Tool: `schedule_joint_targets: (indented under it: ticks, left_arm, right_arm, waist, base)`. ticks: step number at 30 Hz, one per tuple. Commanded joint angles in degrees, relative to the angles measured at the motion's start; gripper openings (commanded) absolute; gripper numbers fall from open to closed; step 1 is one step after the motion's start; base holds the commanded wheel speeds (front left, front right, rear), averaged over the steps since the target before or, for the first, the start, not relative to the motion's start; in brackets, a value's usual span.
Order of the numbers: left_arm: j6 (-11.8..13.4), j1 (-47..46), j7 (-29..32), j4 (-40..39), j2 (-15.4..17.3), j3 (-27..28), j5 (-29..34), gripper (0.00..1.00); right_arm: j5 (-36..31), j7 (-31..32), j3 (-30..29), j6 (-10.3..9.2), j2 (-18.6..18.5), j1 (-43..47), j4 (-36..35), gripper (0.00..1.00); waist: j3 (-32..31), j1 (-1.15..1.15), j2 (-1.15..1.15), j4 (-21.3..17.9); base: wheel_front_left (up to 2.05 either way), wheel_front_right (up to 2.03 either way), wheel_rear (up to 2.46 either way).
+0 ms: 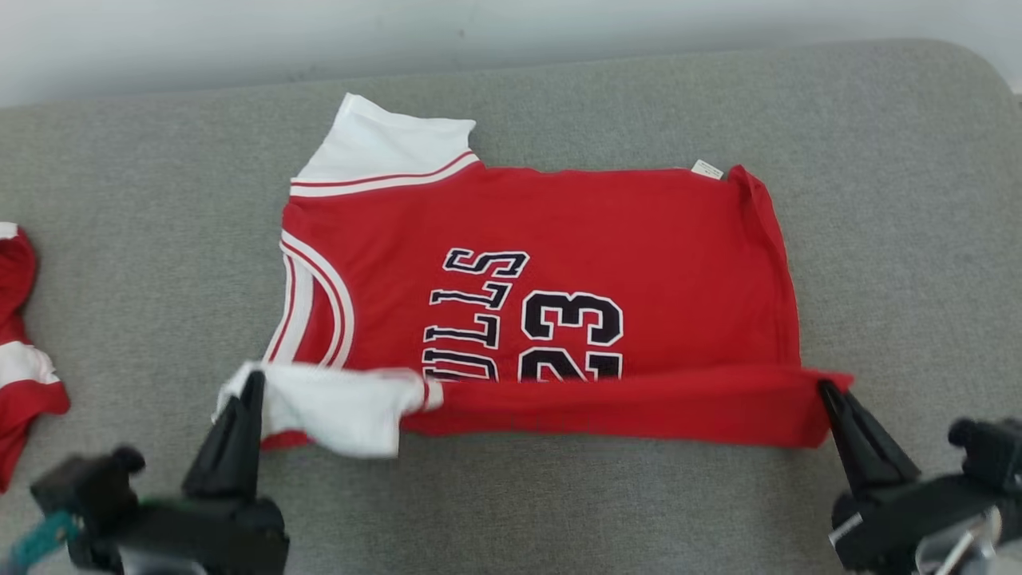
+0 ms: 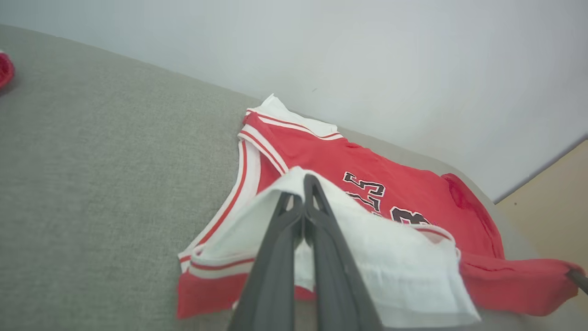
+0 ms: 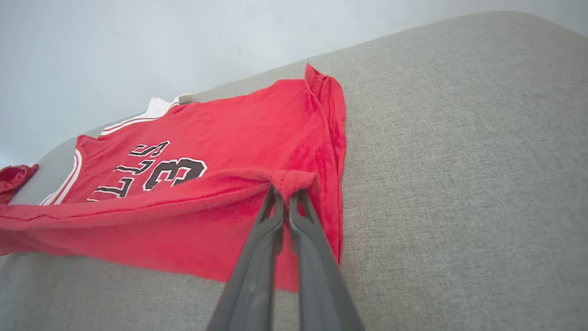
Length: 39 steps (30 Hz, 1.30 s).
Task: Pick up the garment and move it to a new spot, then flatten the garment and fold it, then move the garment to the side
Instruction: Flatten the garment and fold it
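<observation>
Garment: red jersey, centre of head view, spread on the grey cushion, collar toward frame left. Its near long edge is raised off the cushion along the lower part of the frame.

Left gripper, lower left: fingers together, clamped on the white sleeve. Right gripper, lower right: fingers together, pinching the red hem corner.

Judged step: the fold, first lengthwise pass. Next move calls for both grippers to let go of the raised edge together, short of the far edge.

Second red garment at left edge, well apart.
</observation>
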Motion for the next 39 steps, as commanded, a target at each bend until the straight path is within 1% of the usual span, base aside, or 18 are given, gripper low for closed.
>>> schedule_joint_targets:
  ticks: [1,5,9,10,11,12,14,15,17,20,22,24,27,31,35,37,38,39]
  left_arm:
    - [-0.42,-2.96,0.72,1.50,0.46,-0.01,0.33,0.00]
    - [-1.47,-10.46,2.73,8.20,0.04,-0.85,0.15,0.00]
    - [-2.74,-15.54,2.86,16.11,-0.79,-1.98,0.89,0.00]
    - [-2.82,-16.44,2.51,17.76,-0.94,-2.21,1.25,0.21]
    - [-3.03,-17.23,2.08,19.42,-0.99,-2.65,1.83,0.87]
    - [-3.43,-17.70,1.39,20.63,-1.16,-2.90,2.24,1.00]
    - [-4.03,-17.82,0.05,22.77,-1.43,-3.27,2.81,1.00]
    - [-4.23,-17.55,-0.57,23.48,-1.52,-3.08,2.83,1.00]
    - [-4.58,-16.13,-1.61,24.32,-1.57,-2.94,2.86,1.00]
    - [-4.71,-13.13,-2.57,24.59,-0.82,-2.38,3.01,1.00]
    - [-4.56,-10.92,-2.77,23.84,-1.04,-2.73,3.20,1.00]
    - [-4.72,-8.74,-2.83,24.43,-0.53,-3.00,2.81,1.00]
    - [-4.88,-8.68,-2.78,25.03,-0.83,-3.53,3.04,1.00]
    - [-5.02,-10.78,-2.77,27.38,-1.23,-3.64,2.97,1.00]
    - [-4.23,-12.91,-1.54,31.41,-1.70,-3.72,2.65,1.00]
    - [-4.73,-14.18,-1.07,33.72,-1.89,-3.87,2.26,1.00]
    - [-4.69,-14.54,-1.01,35.07,-2.04,-3.89,2.05,1.00]
    - [-4.85,-14.77,-0.82,36.37,-2.32,-4.03,1.82,0.44]
  right_arm:
    - [-0.20,0.40,0.36,-0.17,0.45,-2.11,1.31,0.00]
    - [-1.02,0.76,2.44,-0.17,1.11,-8.82,6.78,0.00]
    - [-0.72,-0.38,4.48,-0.17,1.59,-13.69,13.28,0.00]
    - [-0.64,-0.92,4.96,-0.17,1.62,-14.62,14.58,0.20]
    - [-0.63,-1.70,5.37,-0.16,1.51,-15.29,15.81,0.67]
    - [-0.45,-2.40,5.82,-0.17,1.32,-15.58,16.83,1.00]
    - [-2.76,-4.49,7.14,-0.17,-0.59,-15.63,18.53,1.00]
    - [-2.98,-5.46,7.59,-0.17,-0.84,-15.13,19.15,1.00]
    - [-2.26,-7.10,7.93,-0.16,-1.04,-13.43,20.01,1.00]
    - [-1.81,-8.84,7.89,-0.17,-2.23,-11.14,20.03,1.00]
    - [-1.28,-9.55,7.38,-0.17,-1.87,-9.46,19.69,1.00]
    - [-1.27,-9.46,7.62,-0.17,-1.31,-8.32,19.98,1.00]
    - [-2.04,-9.19,8.26,-0.17,-0.96,-8.66,20.56,1.00]
    - [-3.05,-8.67,9.17,-0.17,0.03,-10.65,22.92,1.00]
    - [-3.81,-7.96,10.06,-0.16,1.17,-13.32,26.88,1.00]
    - [-3.90,-7.85,10.66,-0.17,1.99,-14.44,29.23,1.00]
    - [-3.40,-7.86,11.03,-0.16,2.67,-15.00,30.21,0.75]
    - [-3.02,-7.79,11.63,-0.16,3.11,-15.51,31.16,0.35]
  waist:
    - [1.12,0.00,0.00,-0.83]
    - [1.83,0.00,0.00,-1.03]
    - [2.00,0.00,0.00,-1.32]
    - [1.94,0.00,0.00,-1.36]
    - [1.78,0.00,0.00,-1.35]
    - [1.54,0.00,0.00,-1.26]
    - [0.88,0.00,0.00,-1.08]
    - [0.41,0.00,0.00,-0.94]
    - [-0.44,0.00,0.00,-0.62]
    - [-1.34,0.00,0.00,-0.44]
    - [-1.60,0.00,0.00,-0.31]
    - [-1.49,0.00,0.00,-0.32]
    - [-1.38,0.00,0.00,-0.34]
    - [-1.11,0.00,0.00,-0.57]
    - [-0.59,0.00,0.00,-0.89]
    - [-0.44,0.00,0.00,-0.85]
    - [-0.41,0.00,0.00,-0.90]
    - [-0.46,0.00,0.00,-0.88]
  base:
    - [0.00,0.00,0.00]
    - [0.00,0.00,0.00]
    - [0.00,0.00,0.00]
    - [0.00,0.00,0.00]
    - [0.00,0.00,0.00]
    - [0.00,0.00,0.00]
    - [0.00,0.00,0.00]
    - [0.00,0.00,0.00]
    - [0.00,0.00,0.00]
    - [0.00,0.00,0.00]
    - [0.00,0.00,0.00]
    - [0.00,0.00,0.00]
    - [0.00,0.00,0.00]
    - [0.00,0.00,0.00]
    - [0.00,0.00,0.00]
    - [0.00,0.00,0.00]
    - [0.00,0.00,0.00]
    - [0.00,0.00,0.00]
